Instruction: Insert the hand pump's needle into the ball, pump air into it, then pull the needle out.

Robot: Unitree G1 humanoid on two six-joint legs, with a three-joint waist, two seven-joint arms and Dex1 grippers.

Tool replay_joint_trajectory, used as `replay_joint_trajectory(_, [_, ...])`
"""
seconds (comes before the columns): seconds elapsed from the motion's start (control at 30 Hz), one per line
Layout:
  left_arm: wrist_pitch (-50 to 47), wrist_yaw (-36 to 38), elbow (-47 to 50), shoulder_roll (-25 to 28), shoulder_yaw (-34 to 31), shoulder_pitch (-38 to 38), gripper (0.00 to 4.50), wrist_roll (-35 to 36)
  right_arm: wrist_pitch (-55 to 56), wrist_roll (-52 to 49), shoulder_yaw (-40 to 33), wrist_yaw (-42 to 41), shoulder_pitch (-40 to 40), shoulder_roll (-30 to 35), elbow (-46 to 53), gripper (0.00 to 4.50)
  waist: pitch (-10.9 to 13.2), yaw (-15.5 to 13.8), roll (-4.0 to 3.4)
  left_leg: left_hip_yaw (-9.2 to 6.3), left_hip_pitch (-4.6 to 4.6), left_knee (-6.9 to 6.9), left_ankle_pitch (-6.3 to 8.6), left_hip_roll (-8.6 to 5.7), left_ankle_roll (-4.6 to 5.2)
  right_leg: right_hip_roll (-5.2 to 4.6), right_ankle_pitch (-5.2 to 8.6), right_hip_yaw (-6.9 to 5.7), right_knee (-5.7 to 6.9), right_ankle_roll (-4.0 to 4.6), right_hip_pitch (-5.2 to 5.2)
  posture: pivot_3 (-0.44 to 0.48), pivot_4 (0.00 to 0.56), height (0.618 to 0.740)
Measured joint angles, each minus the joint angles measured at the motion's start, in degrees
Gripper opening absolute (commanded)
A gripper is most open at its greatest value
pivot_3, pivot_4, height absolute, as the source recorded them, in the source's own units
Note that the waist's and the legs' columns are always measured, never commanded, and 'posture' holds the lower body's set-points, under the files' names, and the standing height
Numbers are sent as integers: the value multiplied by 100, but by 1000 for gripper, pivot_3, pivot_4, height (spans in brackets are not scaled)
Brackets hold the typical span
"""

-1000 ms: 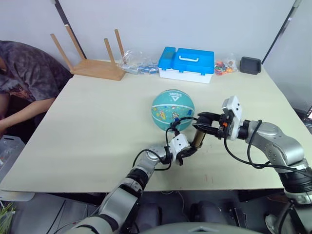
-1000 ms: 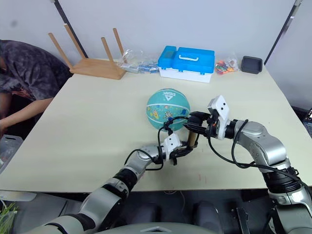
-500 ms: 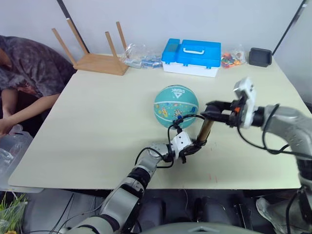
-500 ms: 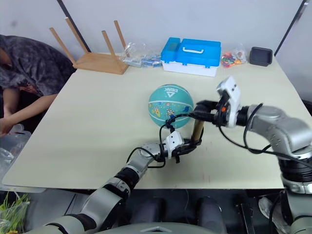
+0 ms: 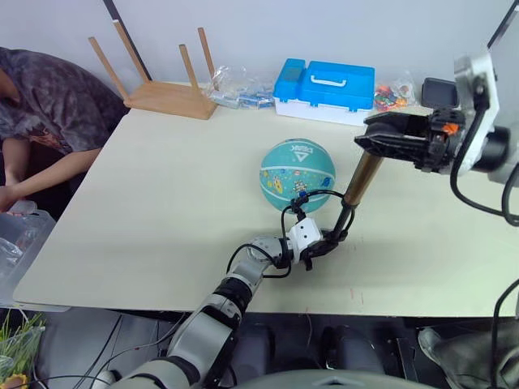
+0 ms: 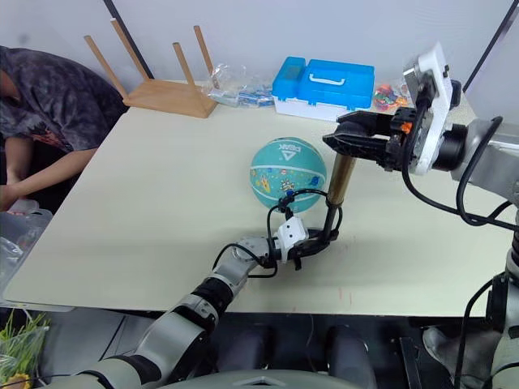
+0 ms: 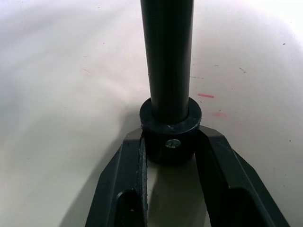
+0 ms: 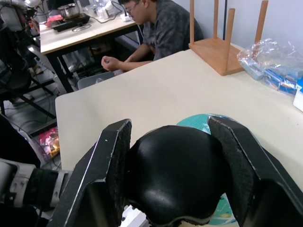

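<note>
Currently the pump (image 5: 358, 185) stands tilted on the table (image 5: 162, 186), just to the right of the ball (image 5: 297, 175) and near the front edge. Its black base sits low on the tabletop; the bronze-gold cylinder leans up and to the right, toward the raised handle.

Left gripper (image 7: 170, 156) — clamped on the pump's black base collar. In the left wrist view both fingers (image 7: 124, 179) press against the sides of the collar, and the dark shaft rises straight out of it above the table surface.

Right gripper (image 6: 357, 138) — closed around the black handle (image 8: 177, 172) at the pump's upper end. In the right wrist view the rounded handle end fills the gap between the two fingers (image 8: 106, 175), touching both. This gripper is held well above the table, higher than the top of the ball.

The thin black hose (image 5: 312, 197) loops from the pump's lower part over to the ball's near side, where it meets the surface low on the front. The needle itself is too small to make out.

The ball rests on the table at mid-depth, teal with white lettering on top. Behind it, along the far edge, lie an upturned wooden stool (image 5: 162, 85), a blue case (image 5: 326, 85) and a clear bag (image 5: 235, 87). A person (image 5: 49, 113) sits at the left of the table.
</note>
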State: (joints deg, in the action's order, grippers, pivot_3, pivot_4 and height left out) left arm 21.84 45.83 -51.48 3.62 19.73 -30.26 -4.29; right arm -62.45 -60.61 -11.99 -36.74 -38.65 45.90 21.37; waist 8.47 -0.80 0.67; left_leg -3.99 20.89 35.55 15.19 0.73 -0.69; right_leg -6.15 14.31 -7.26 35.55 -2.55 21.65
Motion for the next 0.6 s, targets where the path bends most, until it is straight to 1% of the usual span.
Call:
replay_joint_trajectory(0.07, [-8, -32, -22, 9, 0, 2, 954, -2, 276, 236, 171, -111, 245, -99, -21, 2073, -11, 9, 0, 12, -5, -2, 0, 0, 0, -2, 0, 11, 0, -1, -5, 0, 150, 740])
replay_joint_trajectory(0.1, [-25, -50, -37, 27, 3, 14, 954, -8, 552, 480, 359, -208, 456, -198, -77, 2073, -29, 18, 8, 15, -8, -4, 4, 5, 2, 0, 1, 12, 0, 0, -17, 0, 150, 740])
replay_joint_trajectory(0.2, [-51, -72, -38, 68, -1, 40, 954, -8, 1125, 1040, 926, -477, 835, -304, -156, 2073, -64, 65, 1, 30, -18, -10, 5, 15, 2, 1, 1, 19, 0, 0, -23, 0, 150, 740])
replay_joint_trajectory(0.27, [-52, -79, -38, 75, -1, 49, 954, -8, 1225, 1152, 1034, -515, 887, -366, -182, 2073, -74, 76, 1, 31, -19, -12, 5, 17, 2, 3, 1, 18, 0, 1, -24, 0, 150, 740])
replay_joint_trajectory(0.33, [-64, -91, -38, 102, -5, 81, 954, -7, 1691, 1633, 1438, -630, 1138, -610, -443, 2073, -112, 116, 8, 31, -23, -15, 4, 18, 2, 5, 2, 19, 0, 1, -26, 0, 150, 740])
replay_joint_trajectory(0.37, [-72, -92, -38, 105, -7, 87, 954, -7, 1797, 1736, 1512, -654, 1184, -678, -509, 2073, -119, 122, 10, 32, -26, -16, 5, 18, 2, 5, 2, 19, 0, 2, -28, 0, 150, 740])
replay_joint_trajectory(0.4, [-109, -104, -38, 114, -9, 98, 954, -7, 2133, 2058, 1785, -700, 1340, -947, -804, 2073, -142, 149, 14, 33, -28, -16, 5, 18, 2, 5, 2, 20, 0, 2, -31, 0, 150, 740])
replay_joint_trajectory(0.5, [-139, -112, -38, 128, -14, 112, 954, -4, 2545, 2447, 2030, -854, 1434, -1128, -1103, 2073, -164, 166, 18, 38, -34, -17, 5, 19, 3, 6, 2, 26, 0, 2, -33, 0, 150, 740])
replay_joint_trajectory(0.6, [-168, -129, -39, 136, -14, 123, 954, -5, 2760, 2633, 2112, -983, 1442, -1217, -1149, 2073, -173, 167, 29, 37, -42, -19, 6, 27, 3, 12, 2, 26, 0, 3, -40, 0, 150, 740])
